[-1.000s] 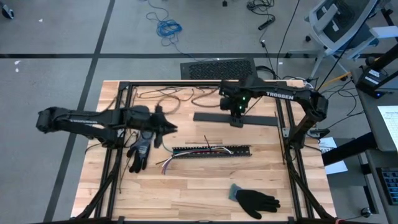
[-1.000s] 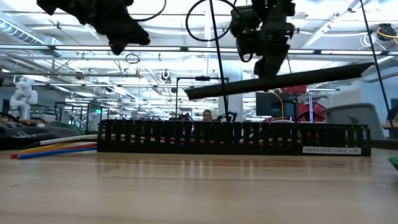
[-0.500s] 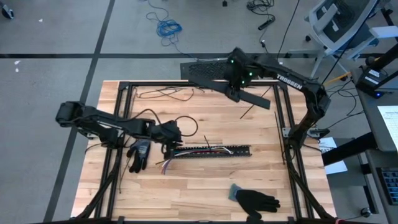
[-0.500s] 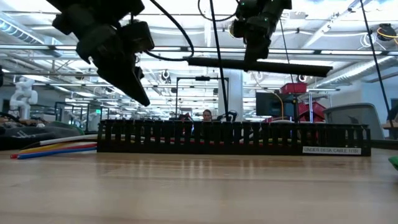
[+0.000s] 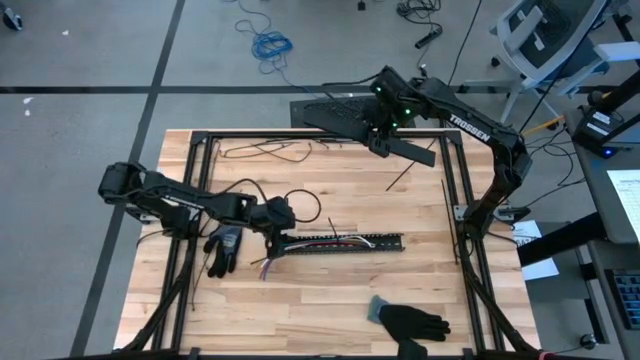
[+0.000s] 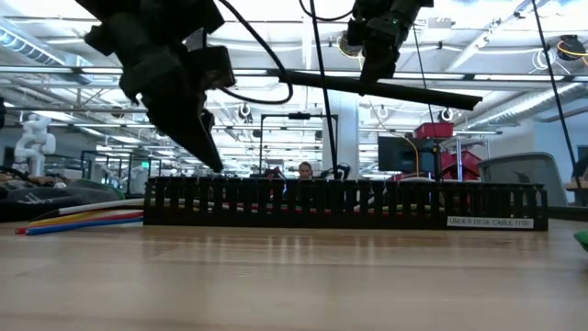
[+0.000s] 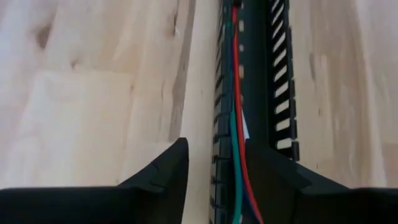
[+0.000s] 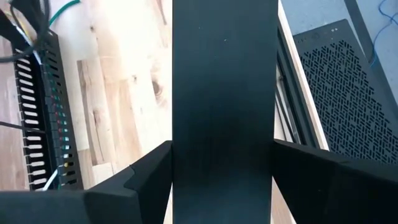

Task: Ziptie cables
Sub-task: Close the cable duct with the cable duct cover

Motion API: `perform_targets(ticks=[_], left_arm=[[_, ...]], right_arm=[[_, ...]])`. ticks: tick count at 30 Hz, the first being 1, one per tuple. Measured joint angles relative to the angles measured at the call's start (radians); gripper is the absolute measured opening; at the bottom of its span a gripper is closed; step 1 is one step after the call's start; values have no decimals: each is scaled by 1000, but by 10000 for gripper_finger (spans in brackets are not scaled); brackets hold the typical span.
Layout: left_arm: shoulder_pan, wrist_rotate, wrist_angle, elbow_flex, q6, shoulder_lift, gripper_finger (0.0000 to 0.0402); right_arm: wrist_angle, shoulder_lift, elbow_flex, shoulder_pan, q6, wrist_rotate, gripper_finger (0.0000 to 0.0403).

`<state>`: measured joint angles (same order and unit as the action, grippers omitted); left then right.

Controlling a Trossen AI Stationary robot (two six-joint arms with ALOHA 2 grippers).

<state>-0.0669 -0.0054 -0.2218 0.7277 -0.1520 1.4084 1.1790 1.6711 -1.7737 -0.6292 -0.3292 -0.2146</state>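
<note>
The cables, thin coloured wires, lie inside a black slotted strip at the table's middle. Their ends stick out past the strip's left end onto the wood. My left gripper slants down over that left end, open. In the left wrist view its fingers stand either side of one slotted wall and the green and red wires; touch does not show. My right gripper, high over the far edge, is shut on a long flat black cover strip. My right gripper pinches the flat black strip by its two long edges between its two fingers, about midway along it. The fingers slant down from above and lie across it. The strip hangs clear of the table, nearly level, one end slightly lower.
One black glove lies just left of the slotted strip, another near the front edge. Thin black strands lie at the far left. A black frame borders the table. A perforated black box sits beyond the far edge.
My left gripper has come down and toward the right, tipping downward, to the slotted strip's left end. My right gripper has risen and gone toward the far edge with the flat black strip, which has turned from level across the table to a slant.
</note>
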Motion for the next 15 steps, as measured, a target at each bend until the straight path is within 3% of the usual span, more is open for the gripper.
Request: perform_targets(ticks=[11,15], left_arm=[[-7,30,1,0,-23,139,166],[-9,18,-11,3,-18,182,132]], right_arm=[[0,0,0,0,-16,0,226],[0,0,0,0,-16,0,226]])
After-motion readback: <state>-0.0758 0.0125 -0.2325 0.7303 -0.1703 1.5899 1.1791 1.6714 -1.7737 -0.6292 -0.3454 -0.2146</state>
